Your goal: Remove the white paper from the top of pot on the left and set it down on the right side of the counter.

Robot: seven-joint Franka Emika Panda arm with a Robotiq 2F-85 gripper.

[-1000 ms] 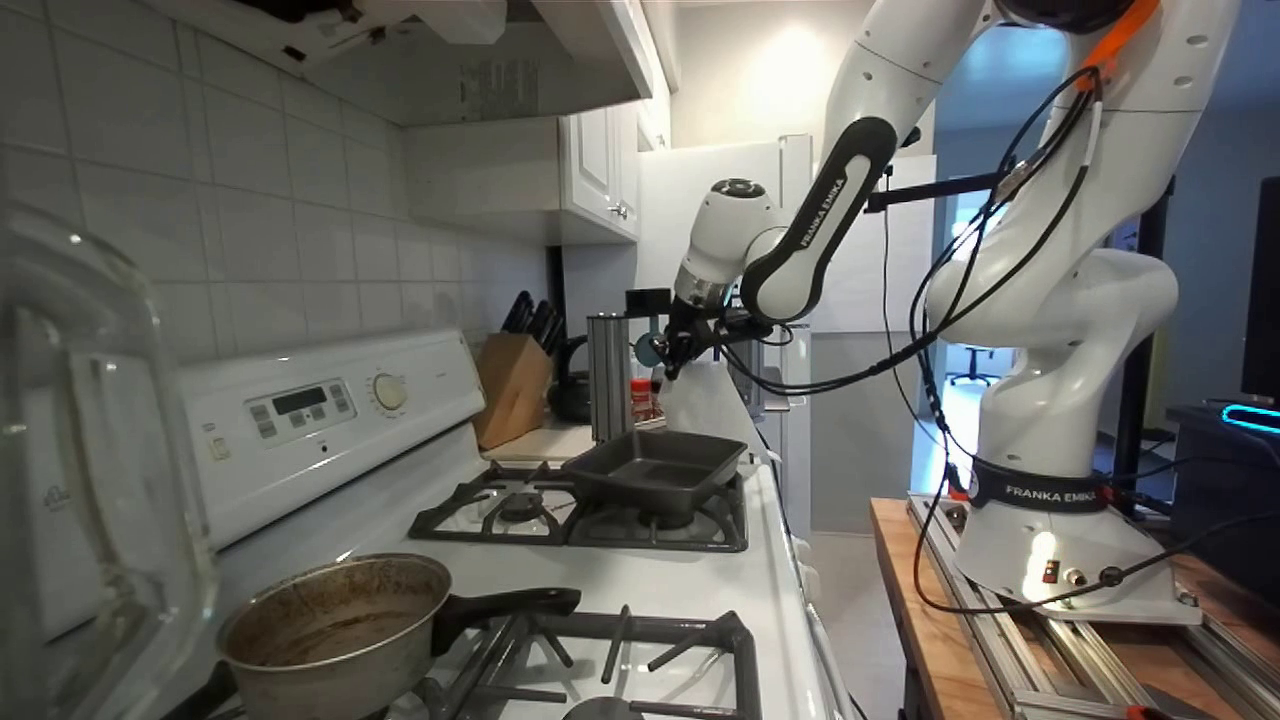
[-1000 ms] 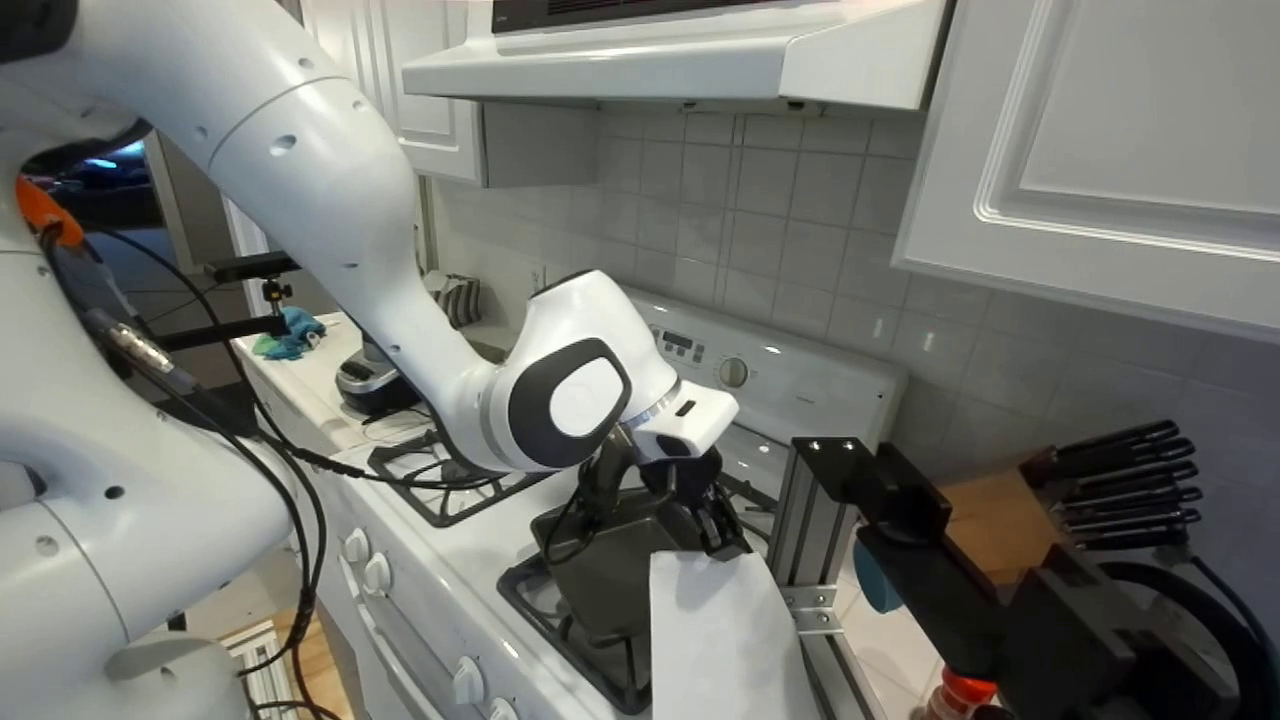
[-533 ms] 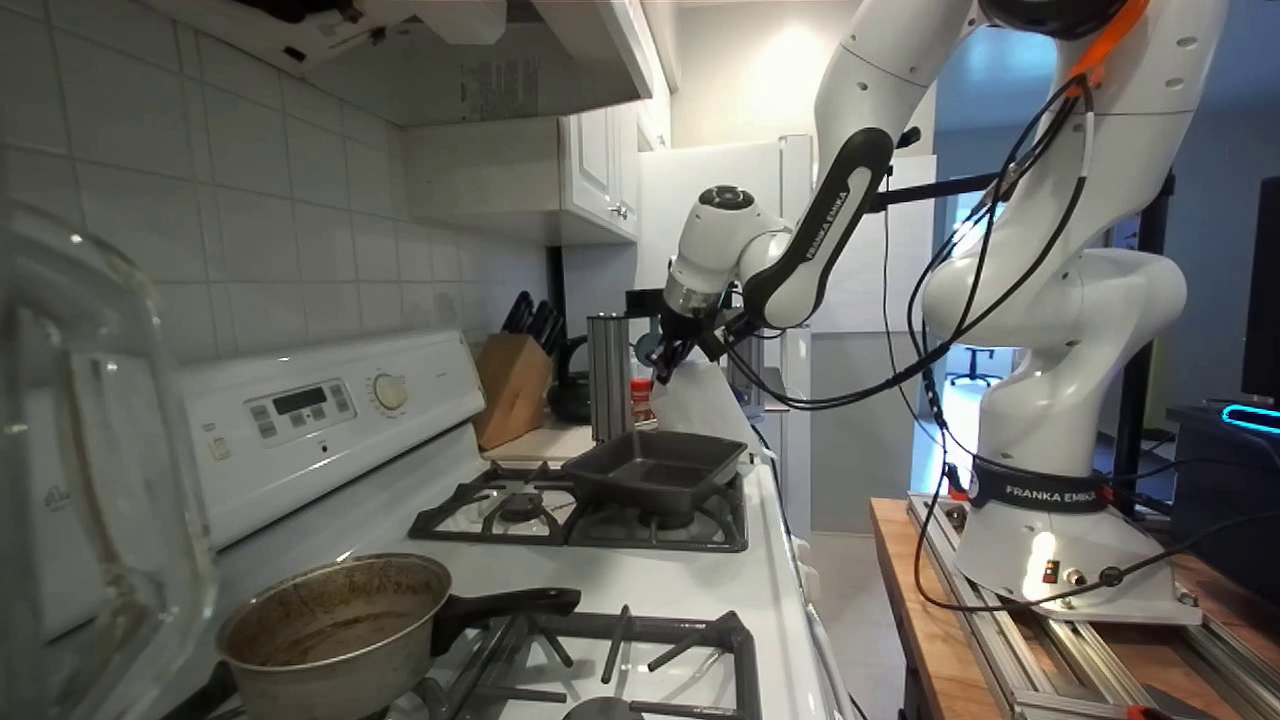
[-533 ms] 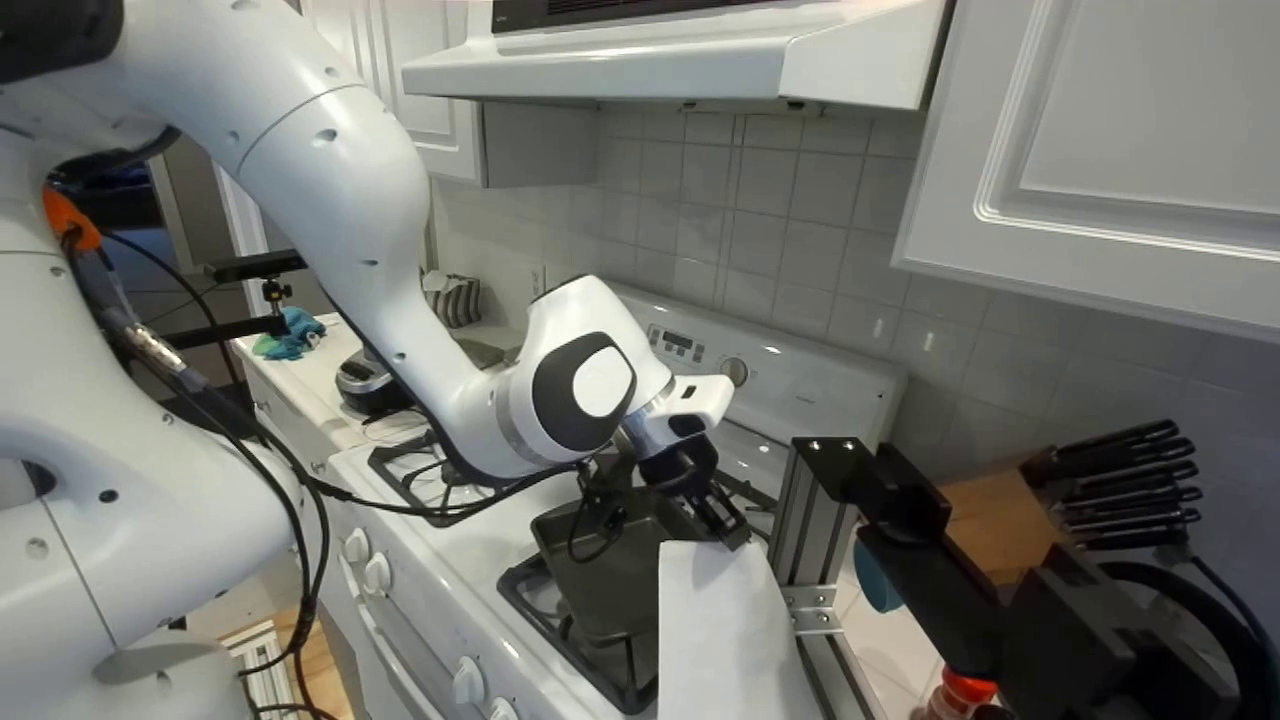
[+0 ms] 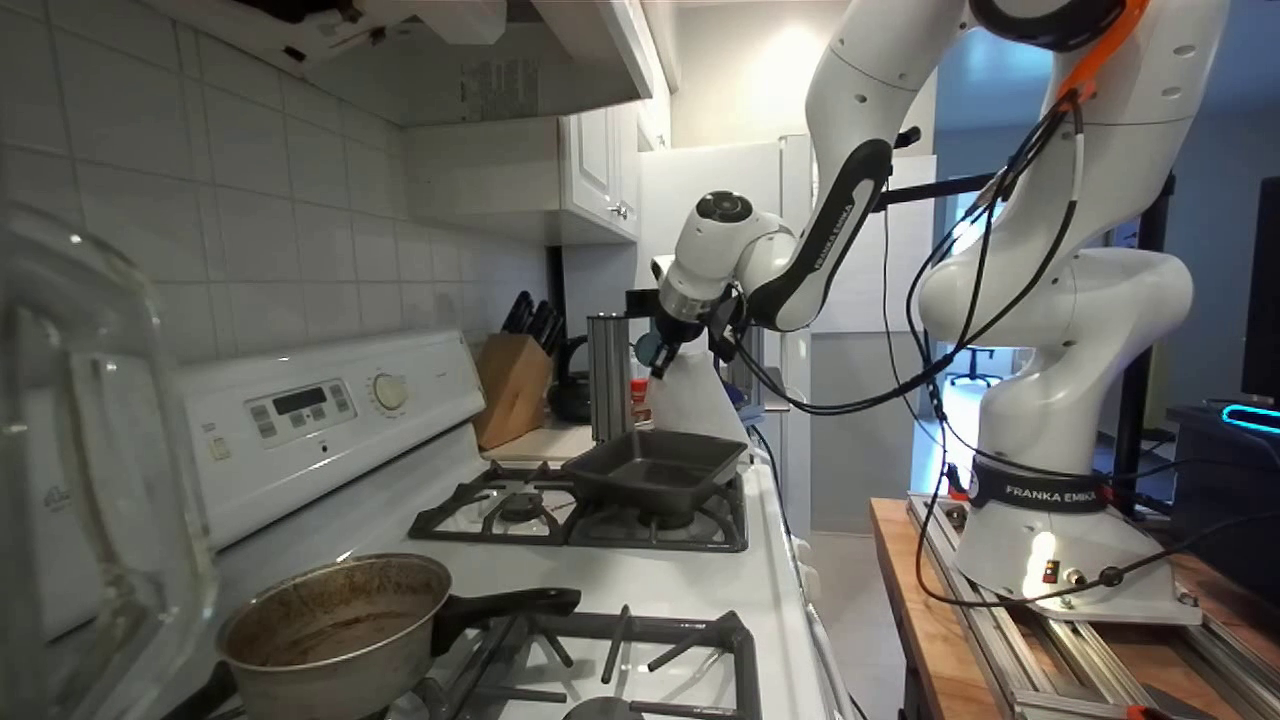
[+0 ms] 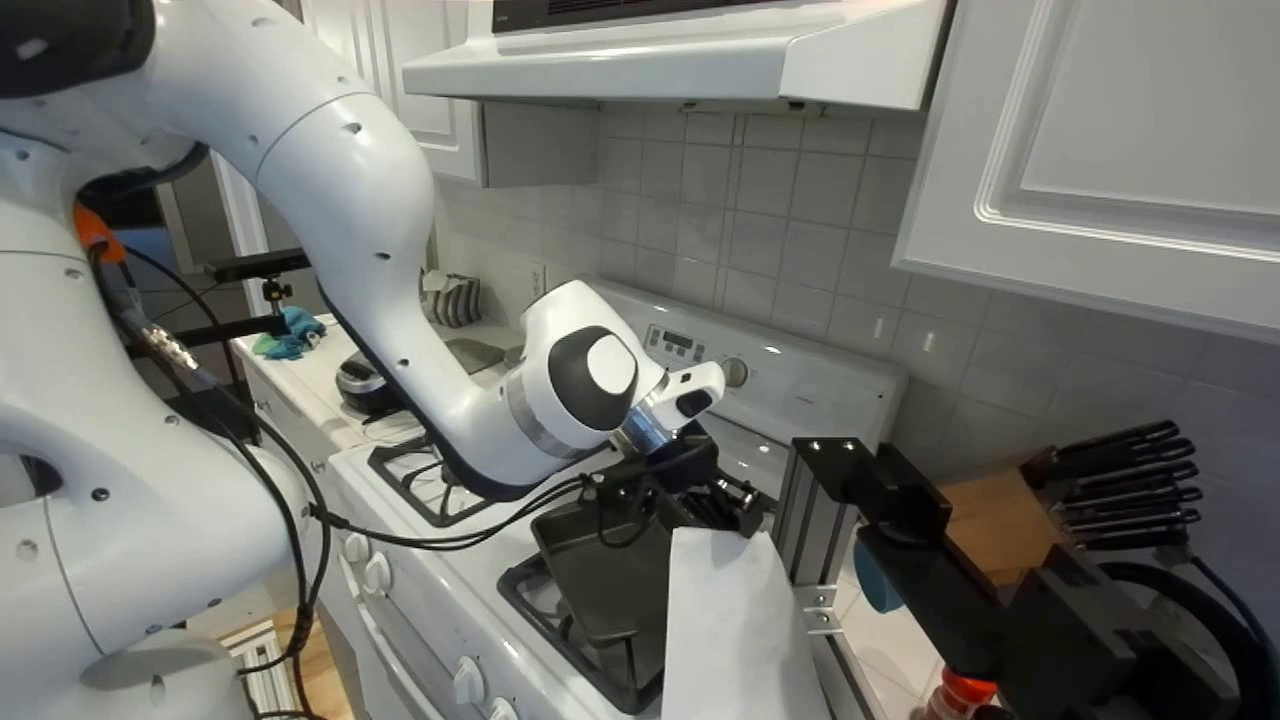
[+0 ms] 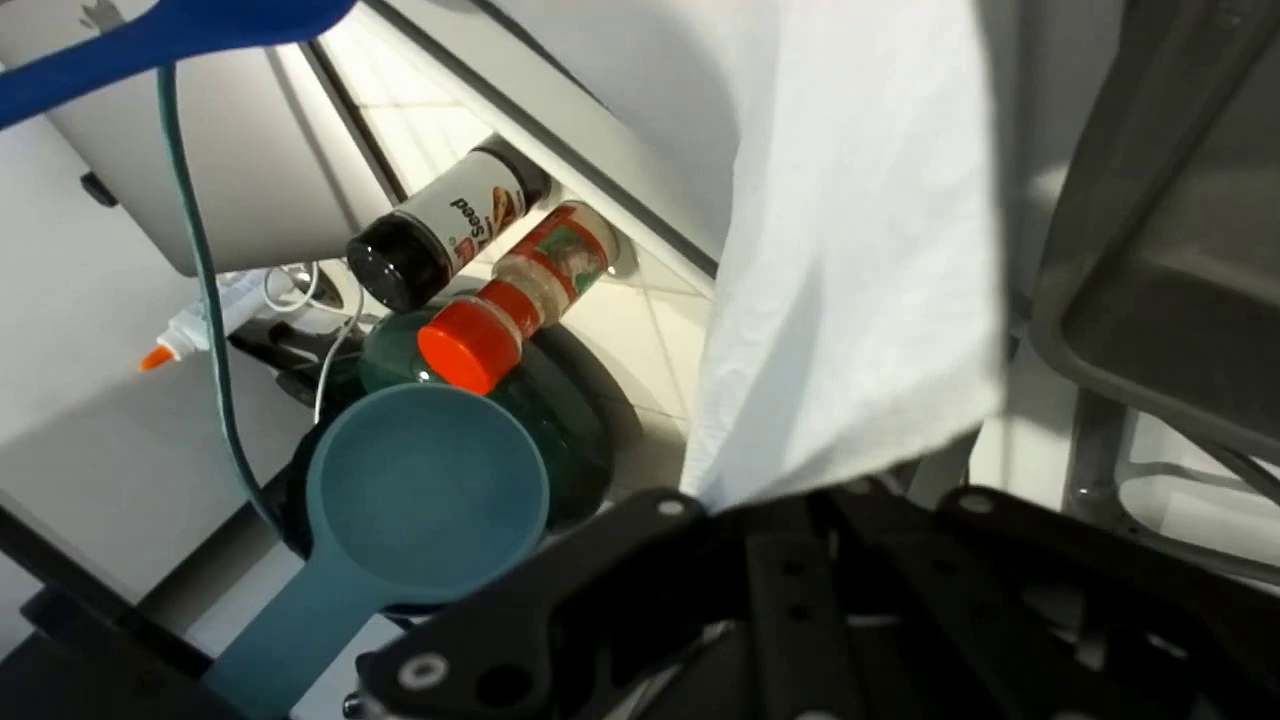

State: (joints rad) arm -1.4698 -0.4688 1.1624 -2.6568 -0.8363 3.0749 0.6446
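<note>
The white paper [image 6: 735, 630] hangs in a long sheet from my gripper [image 6: 748, 522], which is shut on one upper edge of it. In an exterior view the paper [image 5: 695, 395] droops beyond the dark square pan, beneath the gripper [image 5: 658, 368]. The wrist view shows the paper [image 7: 870, 250] stretching away from the jaws, its near corner pinched there and the rest of the near edge loose. The pot [image 5: 335, 650], a worn steel saucepan with a dark handle, stands uncovered on a burner, well apart from the gripper.
The square pan [image 5: 655, 470] sits on the far burners. Close to the gripper rise a metal post [image 5: 608, 375] and a black mount [image 6: 930, 540]. A knife block [image 5: 515, 390], a red-capped shaker [image 7: 530, 290] and a teal scoop [image 7: 430, 490] are nearby. The range hood [image 6: 680, 70] overhangs.
The gripper has tilted and shifted slightly toward the metal post, carrying the paper along. The paper's top edge sits a little higher. The pot and pan have stayed put.
</note>
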